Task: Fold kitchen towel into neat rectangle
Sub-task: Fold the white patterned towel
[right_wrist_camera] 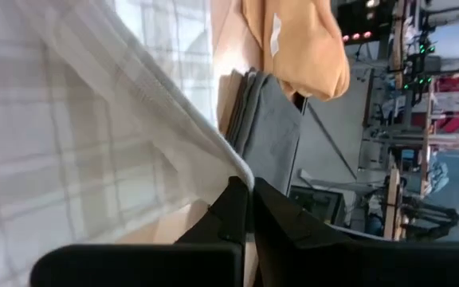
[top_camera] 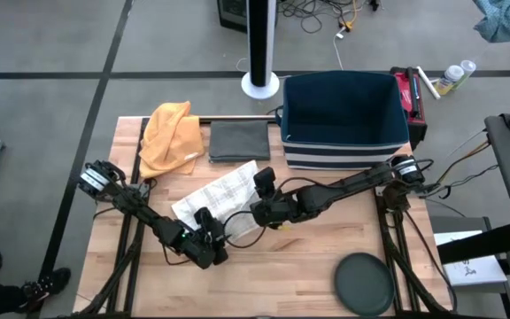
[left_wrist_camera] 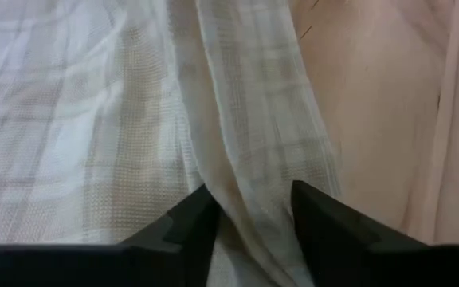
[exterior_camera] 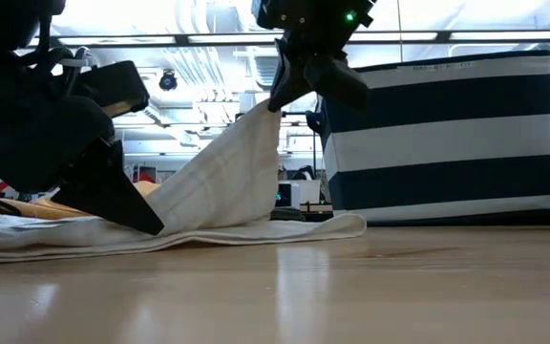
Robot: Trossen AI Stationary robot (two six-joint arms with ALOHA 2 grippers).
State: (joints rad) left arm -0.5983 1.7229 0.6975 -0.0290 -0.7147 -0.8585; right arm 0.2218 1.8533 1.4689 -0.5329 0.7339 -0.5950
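Note:
The white checked kitchen towel [top_camera: 222,197] lies on the wooden table [top_camera: 308,257], with one part raised like a tent [exterior_camera: 220,177]. My right gripper [exterior_camera: 283,96] is shut on that raised part, above the towel's right side. At the towel's near edge my left gripper [left_wrist_camera: 253,203] is low over the table and open. A raised fold of the towel [left_wrist_camera: 245,151] runs between its two fingers. The rest of the towel lies flat on the table [exterior_camera: 84,239]. My left gripper's fingers [left_wrist_camera: 194,227] stand on either side of the towel's raised fold; whether they touch it I cannot tell. My right gripper pinches an edge of the towel [right_wrist_camera: 233,171] between its two fingertips, which slant down from above. From there the cloth slopes down in a fairly taut sheet [exterior_camera: 227,162] to the part lying on the table.
A navy and white striped bin [top_camera: 343,120] stands at the far right. An orange cloth [top_camera: 171,133] and a folded grey cloth [top_camera: 239,140] lie along the far edge. A dark round disc [top_camera: 364,283] lies near the front right corner.

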